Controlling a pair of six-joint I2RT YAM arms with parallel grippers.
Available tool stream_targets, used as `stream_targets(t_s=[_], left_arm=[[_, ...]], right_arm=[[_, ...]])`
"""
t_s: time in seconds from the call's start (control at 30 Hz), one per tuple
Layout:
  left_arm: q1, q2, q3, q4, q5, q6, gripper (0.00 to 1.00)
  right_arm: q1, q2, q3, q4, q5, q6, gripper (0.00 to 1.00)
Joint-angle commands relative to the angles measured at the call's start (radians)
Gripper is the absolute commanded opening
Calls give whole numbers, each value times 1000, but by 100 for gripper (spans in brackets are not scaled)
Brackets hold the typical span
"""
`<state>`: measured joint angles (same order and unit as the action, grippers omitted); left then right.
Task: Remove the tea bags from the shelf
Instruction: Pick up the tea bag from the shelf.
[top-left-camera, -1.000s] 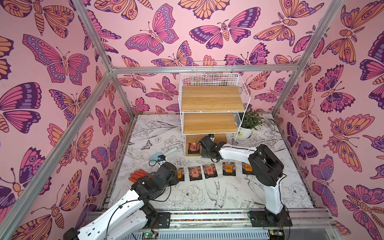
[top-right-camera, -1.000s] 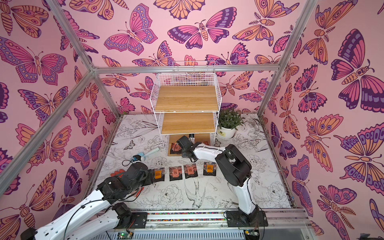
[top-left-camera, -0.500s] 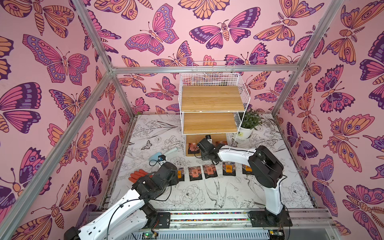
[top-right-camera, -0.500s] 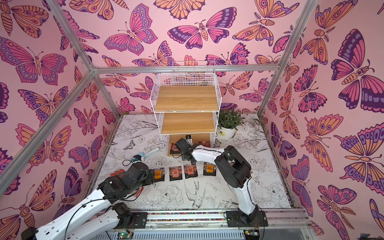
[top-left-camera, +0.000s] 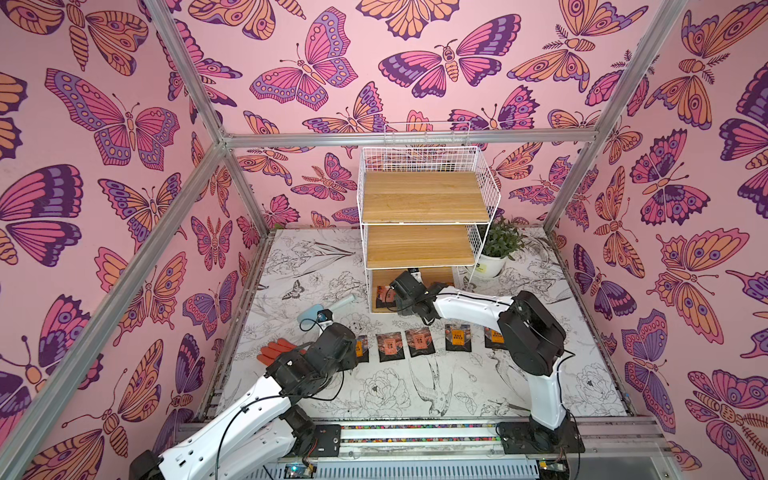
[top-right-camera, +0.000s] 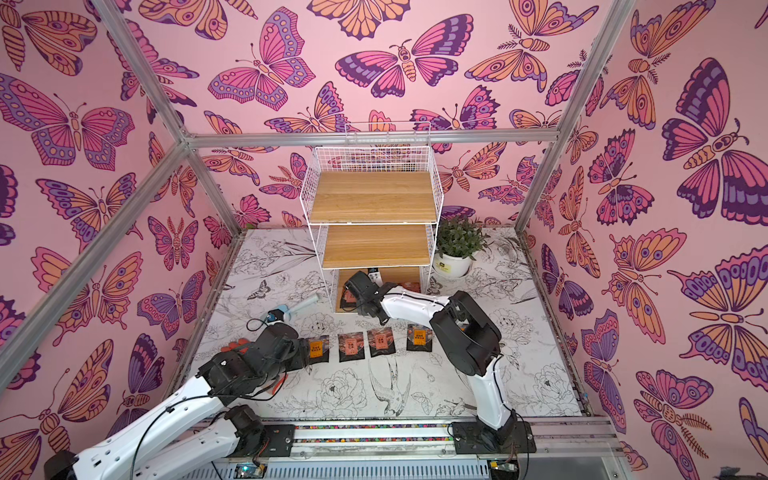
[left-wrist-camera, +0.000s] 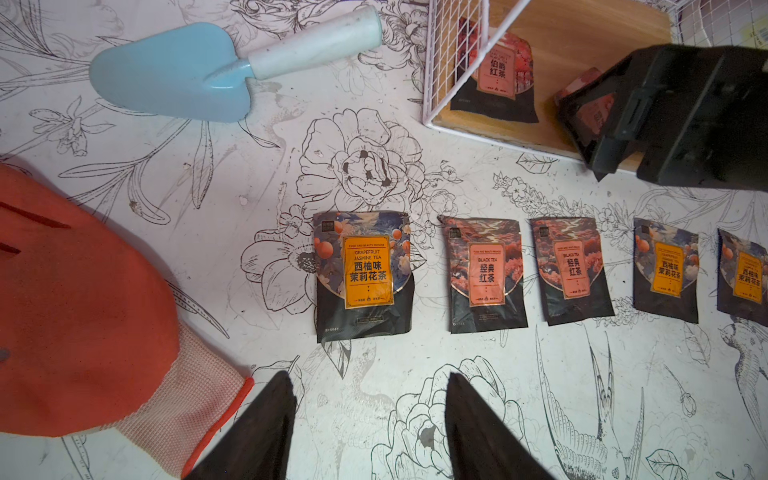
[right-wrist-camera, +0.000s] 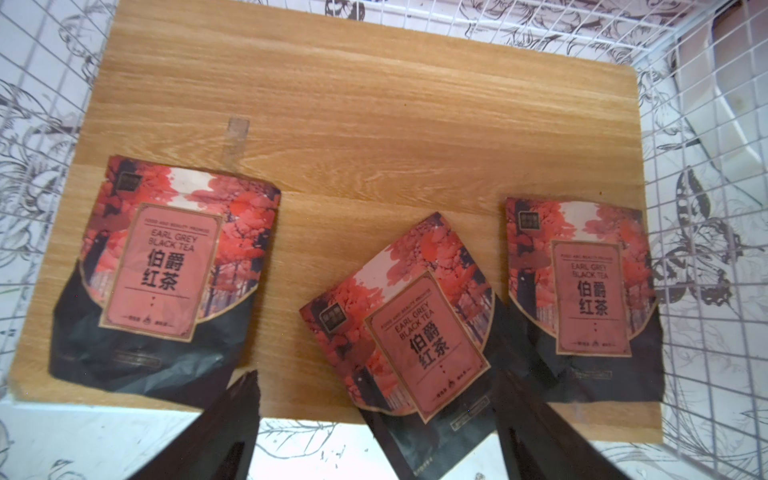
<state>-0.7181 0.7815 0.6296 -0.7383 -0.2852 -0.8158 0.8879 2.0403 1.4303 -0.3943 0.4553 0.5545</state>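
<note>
Butterfly-patterned pink walls close in your workspace, and the tabletop (top-left-camera: 415, 395) is a white sheet printed with line-drawn flowers and birds. At the back stands the shelf (top-left-camera: 419, 199), its two upper boards bare in both top views. Your right hand (right-wrist-camera: 374, 374) reaches into the lowest level with its fingers spread wide, released and gripping nothing. On the bottom board (right-wrist-camera: 374, 104) lie three tea bags (right-wrist-camera: 166, 274) with reddish-pink fronts. Two sit roughly square near the board's sides. The middle tea bag (right-wrist-camera: 407, 332) is turned askew between the spread fingers, its dark end hanging past the board's front edge. You cannot tell whether a finger touches it. In front of the shelf, a row of five tea bags (left-wrist-camera: 571, 270) lies flat on the tabletop: an orange-labelled one at the glove end, then two pink, then two orange. Your left hand (left-wrist-camera: 366, 376) hovers just short of that first bag, released, with only bare tabletop between its fingers. The orange glove (left-wrist-camera: 83, 311) lies beside it, and a blue trowel (left-wrist-camera: 174, 70) lies beyond, near the shelf's corner. A potted plant (top-left-camera: 496, 249) stands just beside the shelf on your right.
</note>
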Motion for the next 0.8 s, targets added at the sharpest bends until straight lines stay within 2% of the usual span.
stream_targets(t_s=[0.0, 0.4, 0.77], left_arm=[[8, 2, 17, -28, -19, 14, 61], [8, 25, 28, -25, -20, 18, 61], [9, 21, 26, -23, -20, 18, 61]], right_arm=[[-26, 29, 12, -24, -4, -16, 91], [-66, 81, 23, -9, -131, -7, 92], [-94, 127, -14, -5, -300, 83, 80]])
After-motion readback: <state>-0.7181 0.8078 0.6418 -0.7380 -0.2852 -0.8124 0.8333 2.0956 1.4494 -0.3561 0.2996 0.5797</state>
